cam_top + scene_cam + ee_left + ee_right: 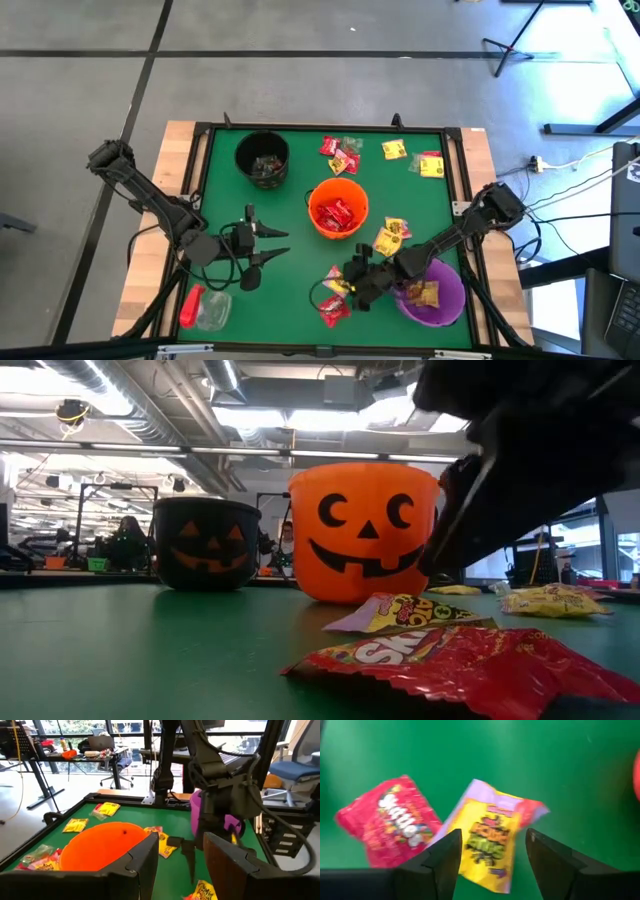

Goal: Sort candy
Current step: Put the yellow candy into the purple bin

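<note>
Small candy packets lie flat on the green table: a yellow one [490, 840] and a red one [395, 825] near the front edge, shown again in the low view as yellow packet [410, 610] and red packet [470, 665]. More lie by the far edge [335, 155] and between the buckets [390, 238]. My right gripper [492, 855] is open and hovers over the yellow packet, one finger on each side, touching nothing. My left gripper [272, 245] is open and waits left of the orange bucket [338, 208], which holds red packets.
A black bucket [263, 158] stands toward the far left and a purple bucket [432, 290] with yellow packets at the near right, close beside my right arm. A red-capped clear jar [200, 308] lies at the near left corner. A raised frame [330, 128] edges the table.
</note>
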`<state>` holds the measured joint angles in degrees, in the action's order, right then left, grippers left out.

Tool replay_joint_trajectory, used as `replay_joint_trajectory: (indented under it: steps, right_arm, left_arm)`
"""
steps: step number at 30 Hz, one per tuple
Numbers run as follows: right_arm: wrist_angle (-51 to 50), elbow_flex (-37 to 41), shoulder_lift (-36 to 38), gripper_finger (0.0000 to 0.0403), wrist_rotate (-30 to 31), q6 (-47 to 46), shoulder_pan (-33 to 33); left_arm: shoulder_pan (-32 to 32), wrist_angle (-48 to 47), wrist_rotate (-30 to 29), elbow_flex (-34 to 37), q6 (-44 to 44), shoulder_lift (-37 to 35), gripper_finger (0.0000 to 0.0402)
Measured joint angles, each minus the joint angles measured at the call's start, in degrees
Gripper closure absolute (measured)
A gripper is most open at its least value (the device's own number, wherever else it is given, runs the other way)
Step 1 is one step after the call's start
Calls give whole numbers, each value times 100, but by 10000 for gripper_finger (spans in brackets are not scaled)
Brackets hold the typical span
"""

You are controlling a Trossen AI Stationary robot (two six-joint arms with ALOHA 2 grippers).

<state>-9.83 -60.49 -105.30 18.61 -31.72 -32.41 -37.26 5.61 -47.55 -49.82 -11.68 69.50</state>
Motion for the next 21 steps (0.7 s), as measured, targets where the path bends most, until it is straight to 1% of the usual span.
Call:
replay_joint_trajectory:
  steps: [4,6,9,12,16,21]
  right_arm:
    - [-96,5,-124,181,-268,-113,185]
    - [63,1,-200,185,-450,-123,245]
    - [67,0,-330,194,-617,-149,254]
    - [21,0,-375,212,-581,-167,247]
    - [-51,0,-360,258,-564,-156,247]
    - [-119,-91,-358,344,-693,-23,247]
  left_arm:
    - [0,3,-122,0,-26,74,253]
    - [0,45,-131,0,-29,71,253]
    - [-2,140,-135,0,-13,72,253]
    - [-2,135,-135,0,-8,71,253]
    - [-2,135,-133,0,-2,71,253]
    - [0,133,-133,0,0,71,253]
